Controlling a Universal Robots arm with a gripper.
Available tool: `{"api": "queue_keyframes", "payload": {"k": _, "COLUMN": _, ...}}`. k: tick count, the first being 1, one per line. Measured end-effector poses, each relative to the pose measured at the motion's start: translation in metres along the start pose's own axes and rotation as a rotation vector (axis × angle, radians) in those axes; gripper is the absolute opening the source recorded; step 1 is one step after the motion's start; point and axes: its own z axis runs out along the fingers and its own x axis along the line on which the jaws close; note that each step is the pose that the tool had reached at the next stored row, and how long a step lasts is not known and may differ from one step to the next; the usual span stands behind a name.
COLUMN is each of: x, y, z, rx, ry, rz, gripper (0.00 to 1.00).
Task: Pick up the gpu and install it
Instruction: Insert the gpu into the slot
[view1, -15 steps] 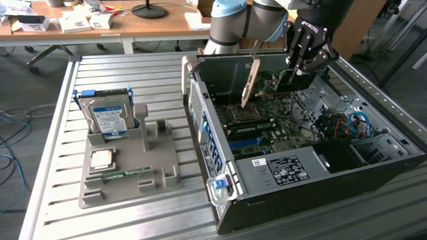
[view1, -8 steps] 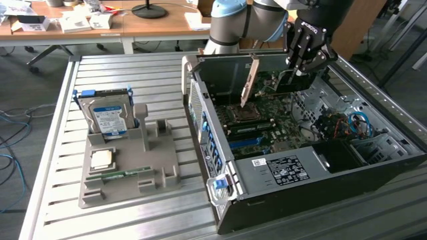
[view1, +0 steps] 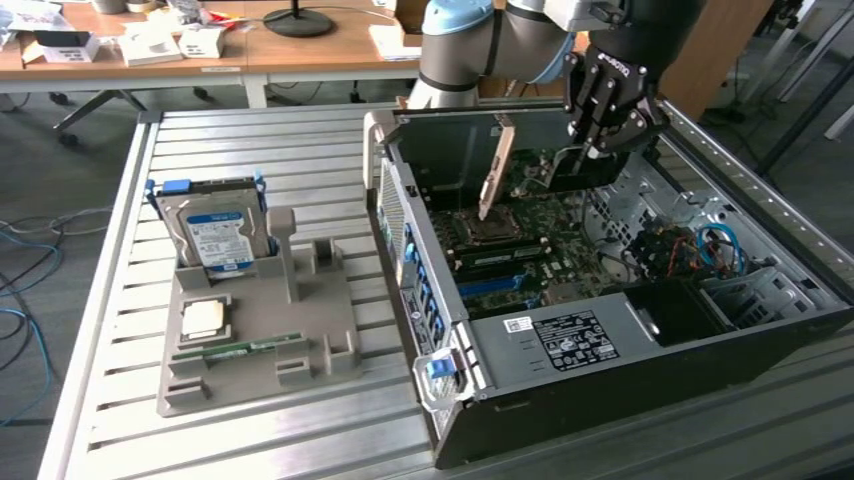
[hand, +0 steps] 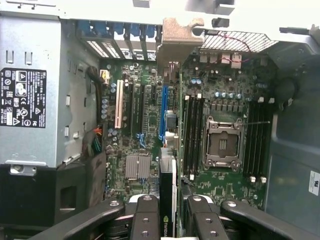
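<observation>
The gpu (view1: 577, 176) is a dark flat card that hangs on edge inside the open computer case (view1: 441, 400), a little above the motherboard (view1: 527, 270). My gripper (view1: 603, 138) is shut on its upper edge. Its metal end bracket (view1: 497, 170) points toward the case's rear wall. In the wrist view the gpu (hand: 168, 175) runs edge-on away from my gripper (hand: 171, 212) between the two black fingers (hand: 145, 215). Its bracket (hand: 179, 35) sits at the far end. A blue expansion slot (hand: 163, 112) lies just beside the card's line.
The empty CPU socket (view1: 487, 225) and the grey power supply (view1: 567, 340) flank the card inside the case. At the exterior view's left a grey holder (view1: 314, 340) carries a hard drive (view1: 220, 235), a CPU chip (view1: 207, 318) and a memory stick (view1: 240, 348).
</observation>
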Motion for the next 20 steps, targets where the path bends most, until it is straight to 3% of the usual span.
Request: {"api": "queue_keyframes", "payload": {"k": 20, "x": 0.0, "y": 0.001, "z": 0.0364, "rx": 0.0001, "ry": -0.0001, "rz": 0.0, "gripper": 0.26}}
